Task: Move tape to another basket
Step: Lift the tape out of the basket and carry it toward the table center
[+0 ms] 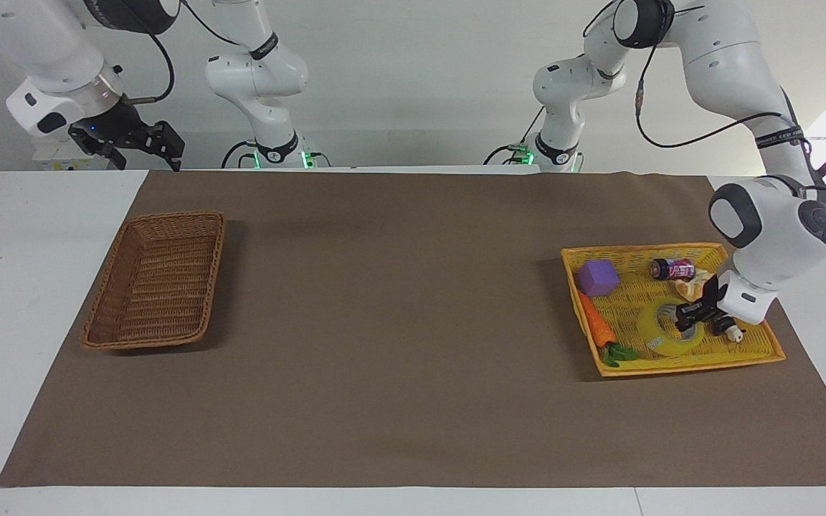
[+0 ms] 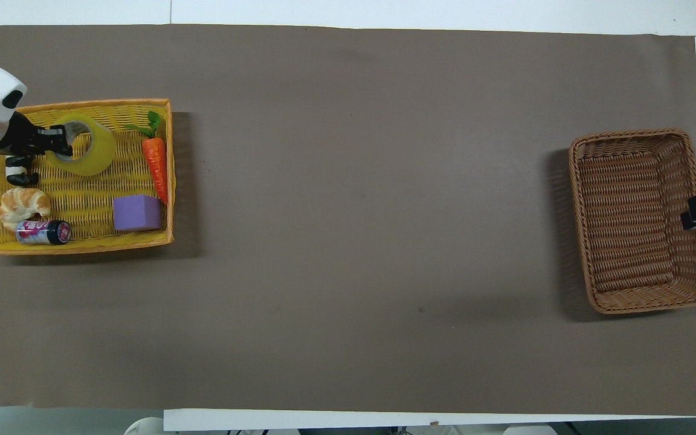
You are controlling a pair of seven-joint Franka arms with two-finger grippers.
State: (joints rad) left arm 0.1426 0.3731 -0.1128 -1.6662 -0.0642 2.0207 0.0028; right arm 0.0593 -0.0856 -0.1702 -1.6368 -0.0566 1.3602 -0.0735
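Tape [image 1: 664, 330] tilted up in our left gripper [image 1: 690, 316], clamped on the roll's wall, over the yellow tray [image 1: 757, 350] at the left arm's end. Beside it in the tray: carrot [image 1: 594, 324], purple block [image 1: 597, 277], can [image 1: 672, 269], croissant [image 2: 22, 204]. Brown basket [image 1: 155, 279] sits well apart at the right arm's end. Our right gripper [image 1: 148, 145] waits, jaws spread.

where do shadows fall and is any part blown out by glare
Facing view: the wicker basket and yellow basket each cast a soft shadow on the mat, and a window patch at the edge is blown out. Overhead view: even light, the same soft shadows beside both baskets.
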